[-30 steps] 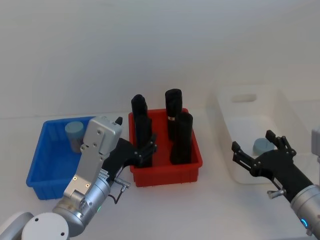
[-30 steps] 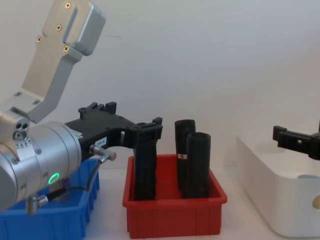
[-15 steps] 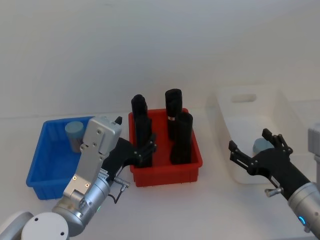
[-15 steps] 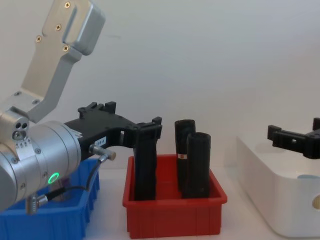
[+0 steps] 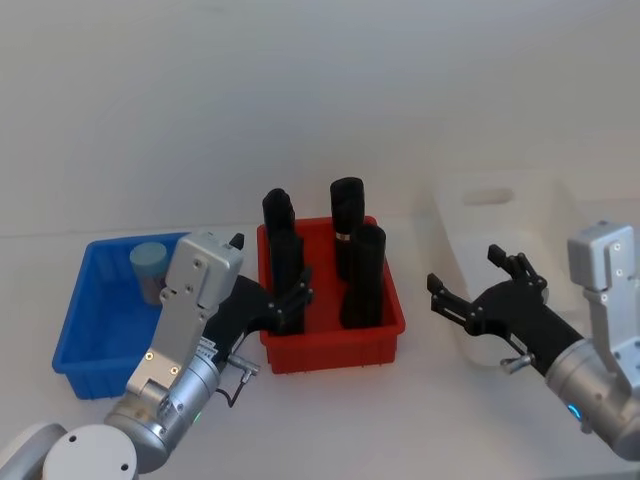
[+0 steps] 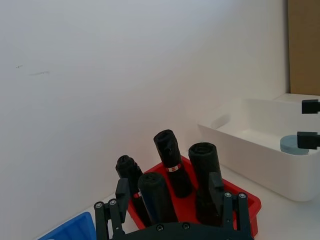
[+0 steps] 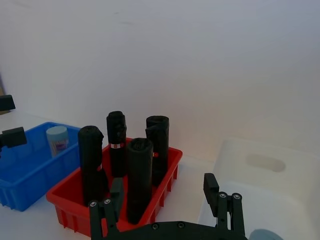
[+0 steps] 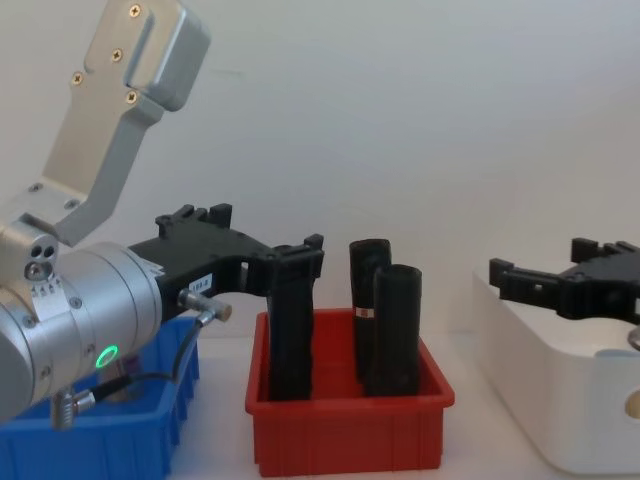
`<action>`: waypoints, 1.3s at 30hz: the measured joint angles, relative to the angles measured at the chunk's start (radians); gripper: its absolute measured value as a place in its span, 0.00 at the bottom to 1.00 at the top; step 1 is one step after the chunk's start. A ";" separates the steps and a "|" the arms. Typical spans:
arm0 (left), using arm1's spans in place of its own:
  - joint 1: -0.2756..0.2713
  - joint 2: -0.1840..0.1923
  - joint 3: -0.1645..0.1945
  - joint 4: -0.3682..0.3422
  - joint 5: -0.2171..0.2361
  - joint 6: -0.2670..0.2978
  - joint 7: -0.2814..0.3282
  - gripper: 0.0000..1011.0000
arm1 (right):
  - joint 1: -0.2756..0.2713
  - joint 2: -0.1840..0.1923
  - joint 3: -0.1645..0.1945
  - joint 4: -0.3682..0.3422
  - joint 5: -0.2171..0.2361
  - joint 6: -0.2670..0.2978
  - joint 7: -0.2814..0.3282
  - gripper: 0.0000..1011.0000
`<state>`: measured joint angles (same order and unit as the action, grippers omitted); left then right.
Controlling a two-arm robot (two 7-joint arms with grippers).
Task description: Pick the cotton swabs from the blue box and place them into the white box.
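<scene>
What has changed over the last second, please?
The right pincer, open and empty, swung to the robot's left, from above the white box to over its wall nearest the red bin. Nothing was gripped or released. Unchanged: the left pincer open at the red bin, one swab jar in the white box, another swab jar in the blue box.

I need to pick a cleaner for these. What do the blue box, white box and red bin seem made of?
Blue box: probably moulded plastic; even bright colour, ribbed walls, faint sheen.
White box: probably plastic too, glossier; smooth walls, rounded corners, thick rim.
Red bin: seemingly the same plastic as the blue one; ribbed walls, even colour.
</scene>
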<state>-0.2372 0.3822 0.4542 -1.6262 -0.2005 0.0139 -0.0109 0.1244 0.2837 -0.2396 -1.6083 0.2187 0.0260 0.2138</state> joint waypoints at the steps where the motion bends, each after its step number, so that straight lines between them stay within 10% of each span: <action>1: 0.000 0.000 0.000 0.000 0.000 0.000 0.000 0.99 | 0.017 -0.006 -0.001 0.022 -0.007 -0.004 0.012 0.99; 39: 0.000 0.000 0.000 0.000 0.000 0.000 0.000 0.99 | 0.506 -0.215 -0.068 0.805 -0.150 -0.247 0.216 0.99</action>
<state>-0.2372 0.3821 0.4542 -1.6262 -0.2003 0.0138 -0.0110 0.6307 0.0687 -0.3079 -0.8034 0.0690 -0.2211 0.4303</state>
